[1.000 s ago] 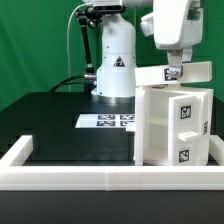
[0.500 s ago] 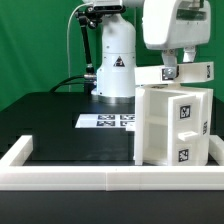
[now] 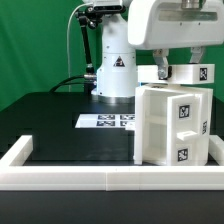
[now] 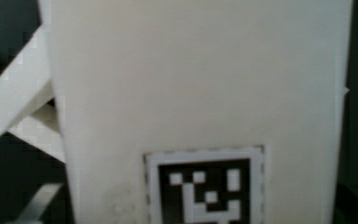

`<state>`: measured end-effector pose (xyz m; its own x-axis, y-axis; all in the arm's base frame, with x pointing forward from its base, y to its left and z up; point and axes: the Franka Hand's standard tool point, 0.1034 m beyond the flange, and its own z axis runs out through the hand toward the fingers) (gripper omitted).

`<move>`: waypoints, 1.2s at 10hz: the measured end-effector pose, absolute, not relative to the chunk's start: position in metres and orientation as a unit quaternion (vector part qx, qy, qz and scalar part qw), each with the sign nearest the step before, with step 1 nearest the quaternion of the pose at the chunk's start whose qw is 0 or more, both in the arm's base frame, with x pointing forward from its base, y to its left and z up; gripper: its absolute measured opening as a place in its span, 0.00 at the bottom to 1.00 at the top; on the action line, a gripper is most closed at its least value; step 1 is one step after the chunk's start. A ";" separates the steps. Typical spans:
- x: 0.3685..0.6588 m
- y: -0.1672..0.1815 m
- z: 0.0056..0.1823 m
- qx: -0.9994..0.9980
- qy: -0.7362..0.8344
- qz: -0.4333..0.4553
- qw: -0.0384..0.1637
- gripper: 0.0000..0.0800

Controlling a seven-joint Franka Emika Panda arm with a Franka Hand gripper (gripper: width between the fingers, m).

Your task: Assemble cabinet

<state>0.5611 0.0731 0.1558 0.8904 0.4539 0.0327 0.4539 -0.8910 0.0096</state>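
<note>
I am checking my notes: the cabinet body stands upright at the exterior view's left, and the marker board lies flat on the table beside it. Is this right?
Not quite. The exterior view shows the cabinet body upright at its right, not its left. The marker board does lie flat on the table beside it.

Exterior view faces the cabinet (image 3: 170, 125) from afar; wrist view, close up.

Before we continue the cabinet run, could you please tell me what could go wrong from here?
The panel in the end effector is being screwed onto the cabinet body; turned misaligned, it could catch on the top edge. The panel fills the wrist view, so alignment cannot be checked there.
</note>
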 end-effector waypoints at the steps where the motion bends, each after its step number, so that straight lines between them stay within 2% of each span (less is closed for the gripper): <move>1: 0.561 0.073 0.156 0.980 0.198 0.017 0.000 0.71; 4: 0.567 0.073 0.156 0.994 0.098 0.045 -0.008 0.71; 9: 0.567 0.074 0.155 0.998 -0.045 0.043 -0.017 0.71; 12: 0.567 0.075 0.155 0.980 -0.189 0.045 -0.034 0.71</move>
<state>0.5666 0.0751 0.1548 0.9247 -0.3731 0.0757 -0.3669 -0.9264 -0.0843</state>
